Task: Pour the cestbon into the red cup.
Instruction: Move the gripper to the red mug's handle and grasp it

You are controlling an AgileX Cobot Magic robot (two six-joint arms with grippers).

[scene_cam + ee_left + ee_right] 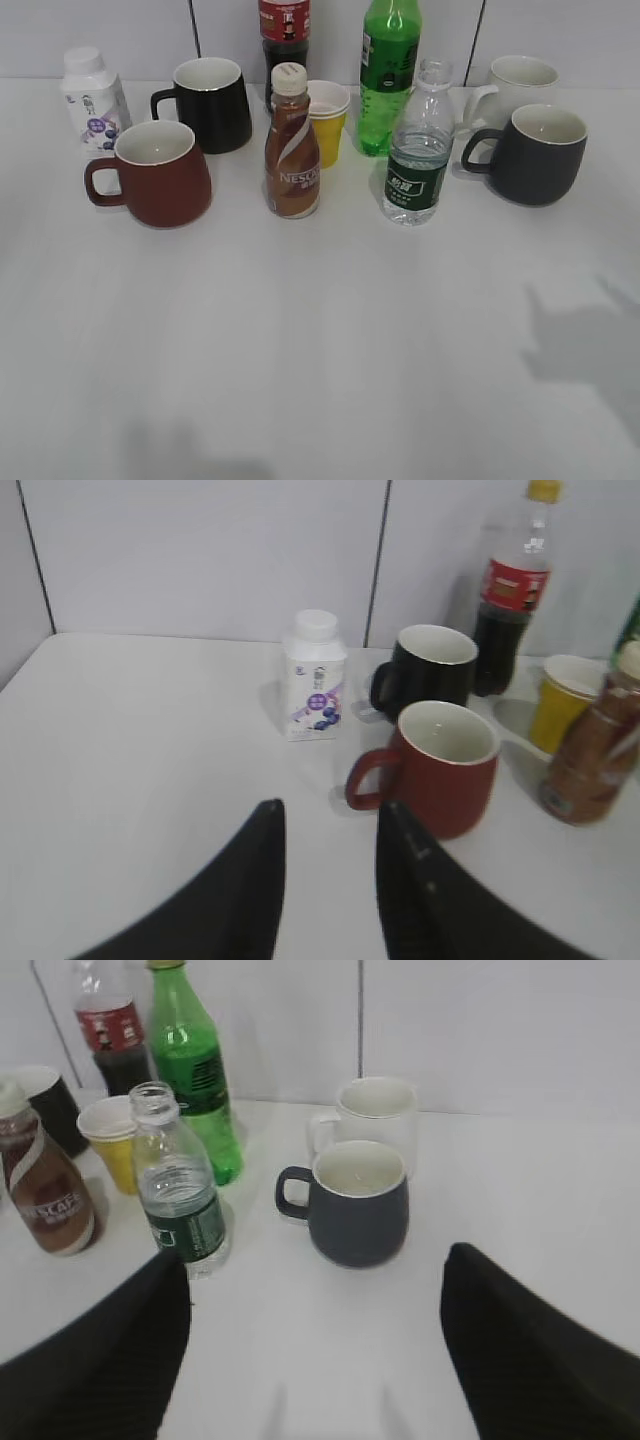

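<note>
**Still apart: bottle and mug untouched**

Upright on the white table (320,350): the cestbon (417,150), uncapped, right of centre, between the brown Nescafe bottle (292,145) and the dark grey mug (535,153). Further left, the red cup (158,172), handle outward, just in front of the black mug (212,103), well apart from the cestbon. Left gripper (330,870) narrowly parted, holding nothing, well short of the red cup. Right gripper (315,1340) spread wide, empty, short of the cestbon and grey mug.

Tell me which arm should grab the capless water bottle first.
Right, probably. The cestbon stands well beyond the open right gripper, slightly to its left. The left gripper faces the red cup, and its view doesn't show the bottle.
</note>
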